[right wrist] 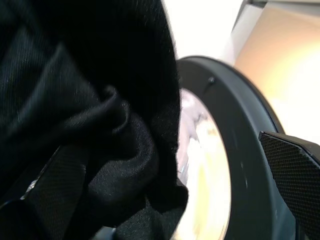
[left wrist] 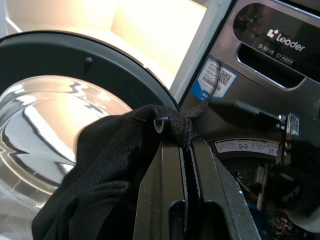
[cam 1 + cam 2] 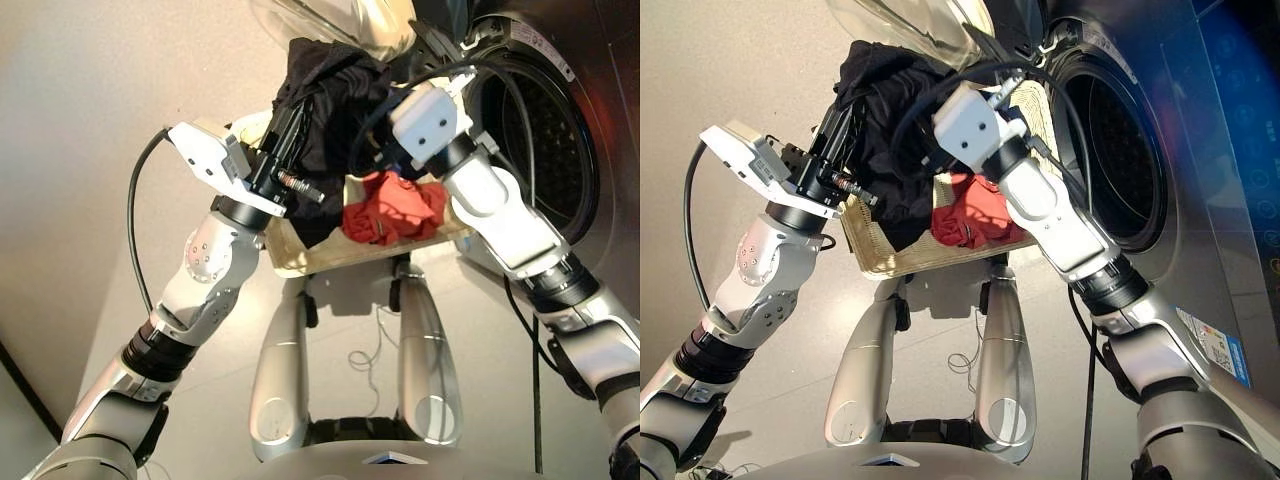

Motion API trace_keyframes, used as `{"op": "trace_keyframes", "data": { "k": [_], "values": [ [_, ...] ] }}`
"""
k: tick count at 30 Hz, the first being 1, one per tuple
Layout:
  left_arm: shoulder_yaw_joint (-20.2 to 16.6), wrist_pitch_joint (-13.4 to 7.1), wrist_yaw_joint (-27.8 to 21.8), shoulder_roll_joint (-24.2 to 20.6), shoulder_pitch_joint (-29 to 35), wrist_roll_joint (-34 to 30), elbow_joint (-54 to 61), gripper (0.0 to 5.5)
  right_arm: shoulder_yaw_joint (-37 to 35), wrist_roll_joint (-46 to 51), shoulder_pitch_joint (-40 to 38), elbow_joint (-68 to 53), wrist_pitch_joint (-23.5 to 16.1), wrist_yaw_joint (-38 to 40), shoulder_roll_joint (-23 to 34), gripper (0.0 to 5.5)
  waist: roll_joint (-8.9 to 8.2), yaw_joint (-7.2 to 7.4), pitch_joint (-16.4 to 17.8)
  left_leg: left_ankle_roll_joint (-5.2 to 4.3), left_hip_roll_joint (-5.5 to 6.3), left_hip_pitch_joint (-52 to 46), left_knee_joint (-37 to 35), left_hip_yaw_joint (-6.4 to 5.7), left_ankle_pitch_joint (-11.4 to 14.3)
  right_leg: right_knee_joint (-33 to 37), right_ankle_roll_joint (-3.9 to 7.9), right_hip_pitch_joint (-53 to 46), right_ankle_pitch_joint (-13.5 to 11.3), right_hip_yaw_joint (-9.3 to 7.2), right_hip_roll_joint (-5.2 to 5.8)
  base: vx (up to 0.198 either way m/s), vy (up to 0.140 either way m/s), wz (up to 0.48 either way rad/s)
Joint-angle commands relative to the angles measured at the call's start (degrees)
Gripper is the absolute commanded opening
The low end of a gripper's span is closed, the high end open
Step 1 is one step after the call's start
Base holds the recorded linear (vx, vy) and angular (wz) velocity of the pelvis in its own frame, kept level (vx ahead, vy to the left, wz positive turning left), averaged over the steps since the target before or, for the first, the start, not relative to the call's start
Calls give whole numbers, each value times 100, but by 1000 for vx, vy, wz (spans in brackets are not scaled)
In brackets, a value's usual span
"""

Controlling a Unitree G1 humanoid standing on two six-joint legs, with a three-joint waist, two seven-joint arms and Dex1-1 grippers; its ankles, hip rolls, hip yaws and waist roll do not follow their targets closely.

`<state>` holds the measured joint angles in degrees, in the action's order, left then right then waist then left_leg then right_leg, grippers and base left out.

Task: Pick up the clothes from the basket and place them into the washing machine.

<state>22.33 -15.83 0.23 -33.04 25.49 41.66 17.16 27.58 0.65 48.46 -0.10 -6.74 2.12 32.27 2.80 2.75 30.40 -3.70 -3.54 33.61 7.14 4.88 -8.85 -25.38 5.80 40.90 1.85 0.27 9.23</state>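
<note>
A black garment (image 3: 325, 90) hangs lifted above the basket (image 3: 300, 255), a cream woven tray in front of the washing machine (image 3: 545, 120). My left gripper (image 2: 186, 145) is shut on an edge of this black cloth, just left of the porthole. My right gripper (image 1: 175, 170) is open right beside it, and folds of the same cloth drape over one of its fingers (image 1: 57, 180), while the other stands bare. A coral red garment (image 3: 395, 210) lies in the basket below my right wrist. The round glass door (image 2: 45, 130) stands swung open behind the cloth.
The dark drum opening faces the basket from the right. Black cables loop from my left wrist (image 3: 135, 200) and over my right wrist (image 3: 480, 75). The machine's control panel (image 2: 272, 45) is above the porthole. Beige floor spreads to the left.
</note>
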Motion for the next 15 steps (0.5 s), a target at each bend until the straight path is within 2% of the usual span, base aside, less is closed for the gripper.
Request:
{"op": "trace_keyframes", "data": {
  "k": [1, 15],
  "values": [
    [47, -287, -189, 18, 158, -12, 919, 0, -48, -151, 544, -131, -277, 88, -161, 550, 142, -6, -341, -133, 186, 50, 558, -8, 510, 1464, 321, -442, -894, 47, 54, 0, 0, 0],
    [263, -249, -263, 61, 393, 9, 990, 0, 592, 118, 743, 1424, -61, -263, -825, 550, 238, -102, -344, -168, 168, 193, 638, -107, 467, 1423, 250, -373, -859, 53, 42, 0, 0, 0]
  ]
}}
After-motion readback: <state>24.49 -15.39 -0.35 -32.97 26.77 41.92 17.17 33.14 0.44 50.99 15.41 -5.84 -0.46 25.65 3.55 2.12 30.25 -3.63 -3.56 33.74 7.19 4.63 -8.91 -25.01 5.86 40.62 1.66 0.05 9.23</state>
